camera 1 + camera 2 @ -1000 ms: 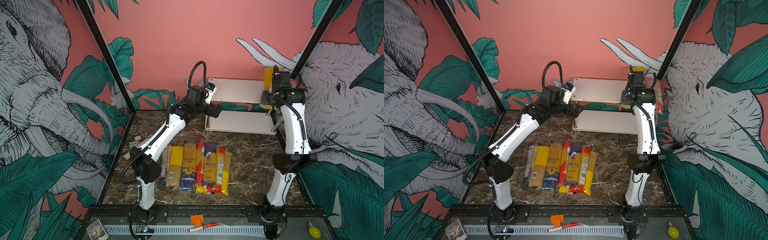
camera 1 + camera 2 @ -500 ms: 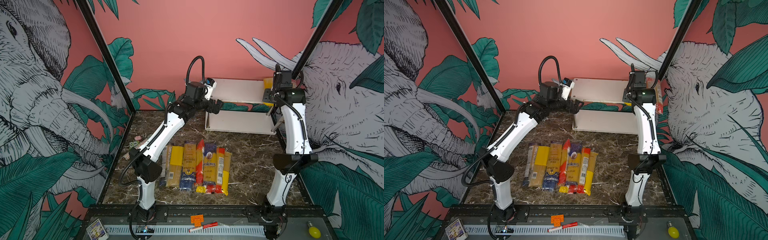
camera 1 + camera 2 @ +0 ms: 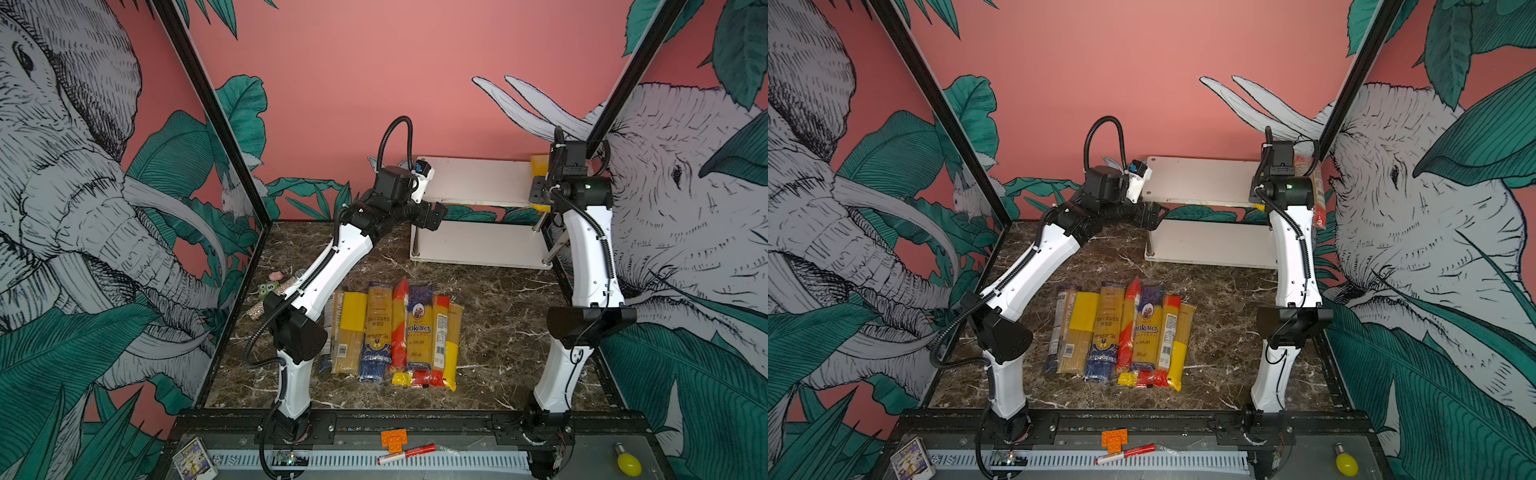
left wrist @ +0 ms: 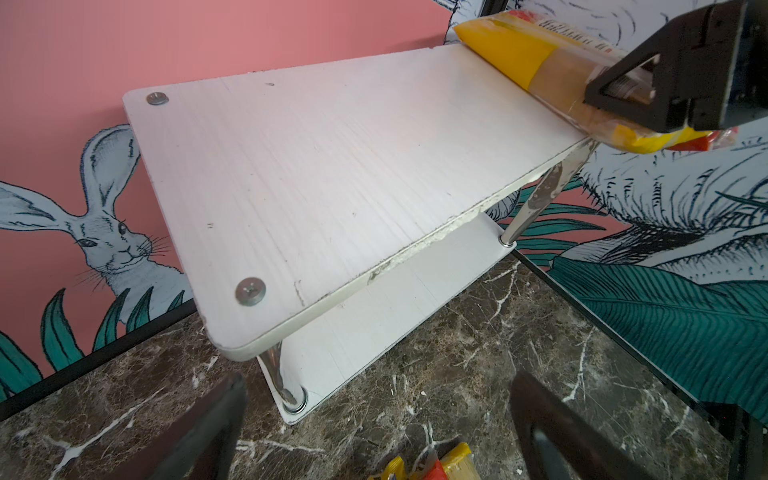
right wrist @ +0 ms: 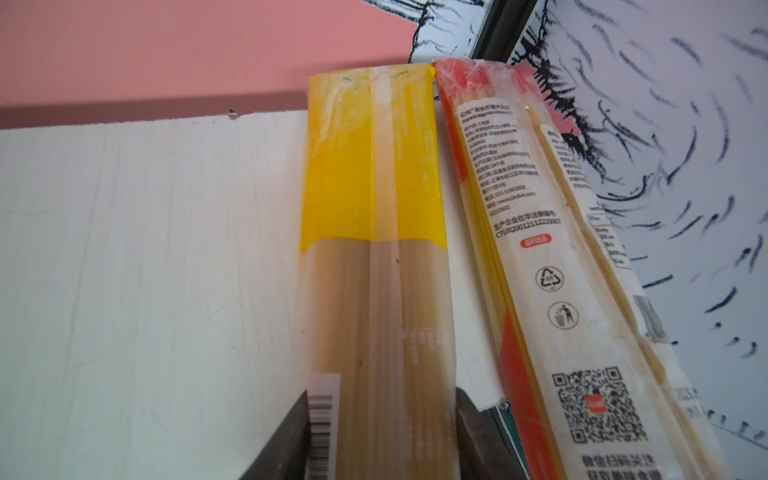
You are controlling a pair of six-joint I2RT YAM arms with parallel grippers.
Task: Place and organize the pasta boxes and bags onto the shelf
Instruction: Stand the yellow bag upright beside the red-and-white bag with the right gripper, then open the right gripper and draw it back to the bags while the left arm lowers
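Yellow-ended pasta pack (image 5: 374,249) lay on the top board of the shelf (image 5: 145,249), the right gripper (image 5: 382,436) straddling it; clamped or released could not be told. The left gripper (image 4: 378,380) gaped wide, holding nothing.

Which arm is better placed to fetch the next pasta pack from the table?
Left, probably. The left tool is open and empty beside the shelf; the right tool straddles the yellow-ended pack on the top board.
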